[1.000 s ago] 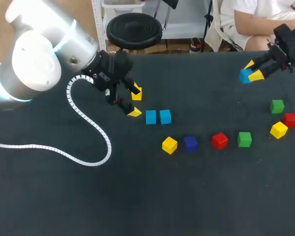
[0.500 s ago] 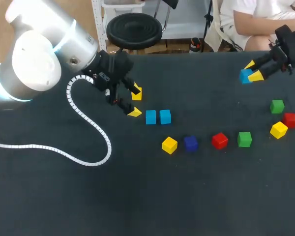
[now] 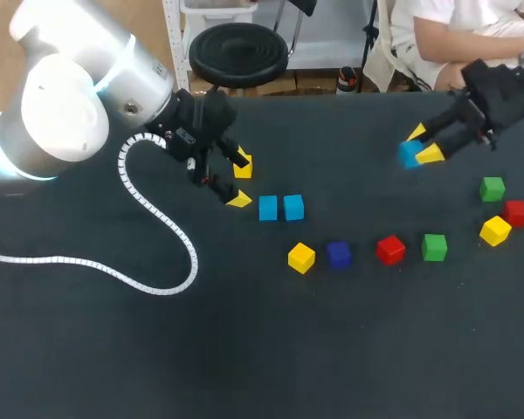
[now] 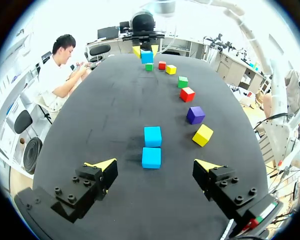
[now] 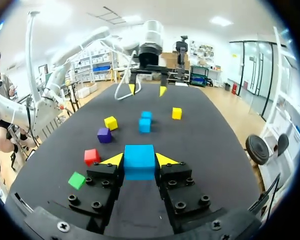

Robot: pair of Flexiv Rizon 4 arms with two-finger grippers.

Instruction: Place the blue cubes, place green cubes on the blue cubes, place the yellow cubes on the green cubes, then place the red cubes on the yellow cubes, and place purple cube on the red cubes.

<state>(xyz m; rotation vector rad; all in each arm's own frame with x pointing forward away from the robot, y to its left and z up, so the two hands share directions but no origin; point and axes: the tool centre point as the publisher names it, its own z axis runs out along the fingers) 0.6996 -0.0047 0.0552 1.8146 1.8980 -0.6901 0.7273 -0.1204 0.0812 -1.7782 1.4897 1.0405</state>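
The left claw [image 3: 241, 182] hangs spread and empty at the left of the bench [image 3: 332, 349], just left of the pair of blue cubes [image 3: 280, 208], which sit side by side, touching or nearly so. That closeness is the first risk: a third cube brought in from the right has little room, and the two arms could crowd each other there. Nearer than the pair runs a loose row: yellow cube [image 3: 301, 257], purple cube [image 3: 338, 254], red cube [image 3: 389, 250], green cube [image 3: 434, 247]. At far right the right claw [image 3: 424, 144] pinches the held blue cube [image 3: 409, 154] between its yellow tips, apparently clear of the bench. The grip is out at the fingertips, so a jolt could twist or drop it. Set down skewed, it could nudge the pair and leave an uneven base for the greens. Being a cube, it has no long axis. In the right wrist view it sits square, one face toward the camera, top edge level, side faces flat against the fingers.
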